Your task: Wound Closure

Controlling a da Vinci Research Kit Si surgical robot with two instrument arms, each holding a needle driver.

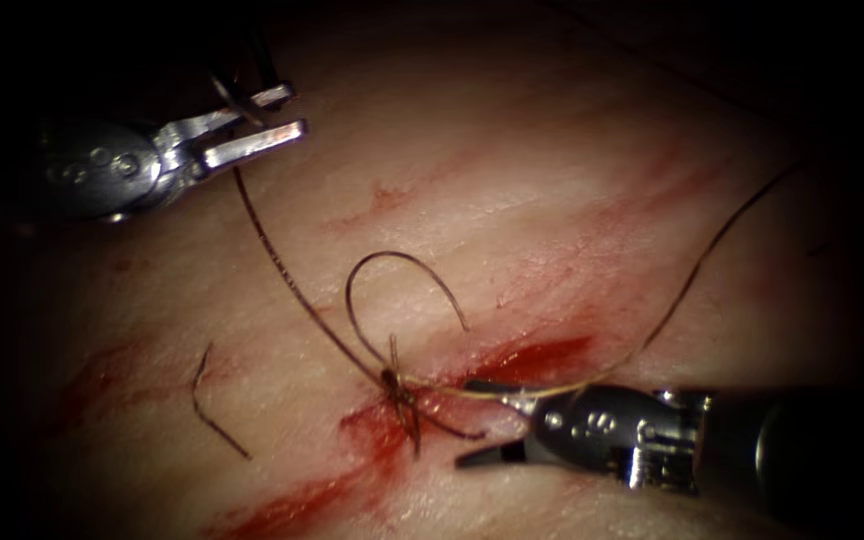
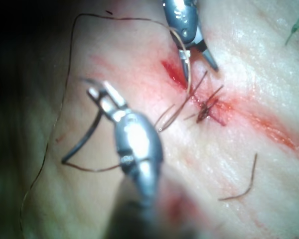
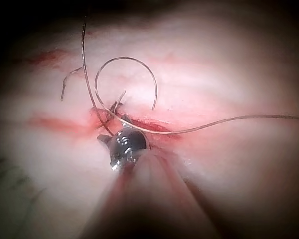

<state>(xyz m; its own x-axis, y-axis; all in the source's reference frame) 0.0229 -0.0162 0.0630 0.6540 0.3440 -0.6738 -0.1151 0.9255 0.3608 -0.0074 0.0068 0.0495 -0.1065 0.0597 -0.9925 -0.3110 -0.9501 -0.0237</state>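
Observation:
My left tool (image 1: 292,112) hovers above the tissue (image 1: 552,170), left of the cut (image 1: 542,355), its jaws shut on the dark curved needle (image 1: 235,100) near one end. The needle (image 2: 84,139) is clear of the tissue. Thread (image 1: 282,265) runs from it down to a knot (image 1: 392,380) on the cut. My right tool (image 1: 464,424) lies at the cut just right of the knot. Its jaws stand open with a pale strand (image 1: 552,392) passing over the upper one and the tool's body. This strand (image 2: 188,74) also crosses the right tool (image 2: 199,70) in the left wrist view. The right tool (image 3: 112,128) holds nothing.
A loose loop of thread (image 1: 402,262) arches above the knot. A long strand (image 1: 712,250) trails off to the upper right. One short cut end of thread (image 1: 207,400) lies left of the cut. Red fluid (image 1: 372,445) pools along the cut.

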